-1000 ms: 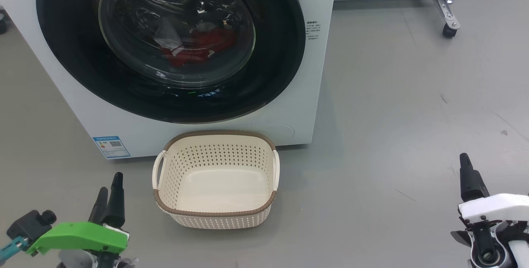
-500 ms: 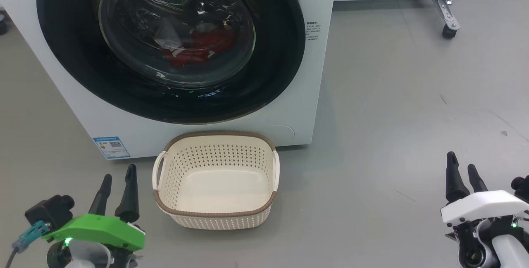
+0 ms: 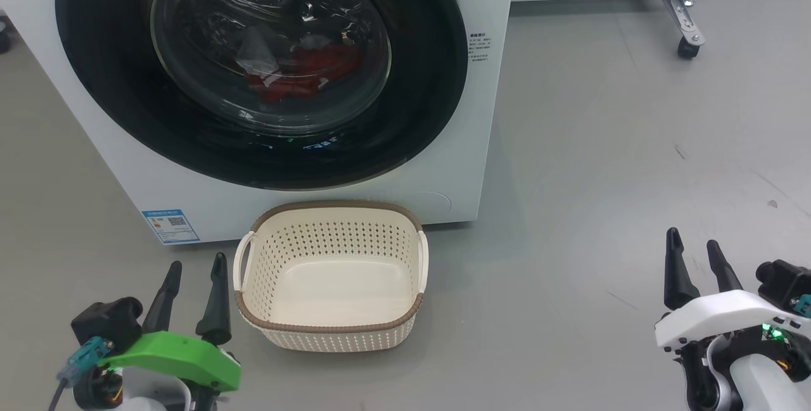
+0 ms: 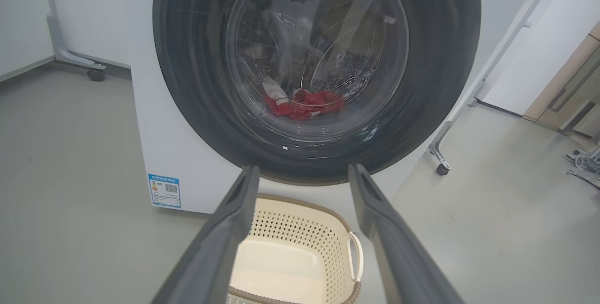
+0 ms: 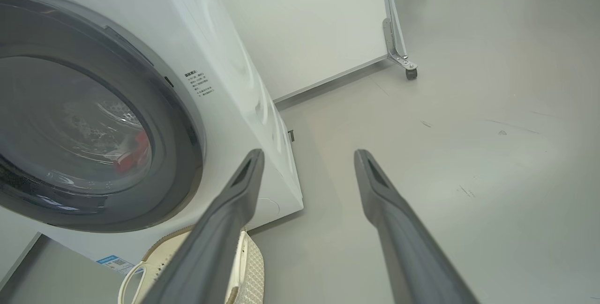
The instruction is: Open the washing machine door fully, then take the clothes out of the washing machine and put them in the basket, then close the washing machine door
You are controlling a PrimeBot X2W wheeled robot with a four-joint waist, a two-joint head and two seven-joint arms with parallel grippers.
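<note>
Door (image 3: 418,82) shut, clothes (image 3: 304,72) behind glass. Basket (image 3: 329,205) just beside washer (image 3: 209,202) front. L gripper (image 3: 196,262) near basket, R gripper (image 3: 692,239) well apart; both spread, empty.

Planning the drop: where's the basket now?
Head view, lower centre: the basket stands before the washing machine, under its shut door, beside the left pincer.
</note>
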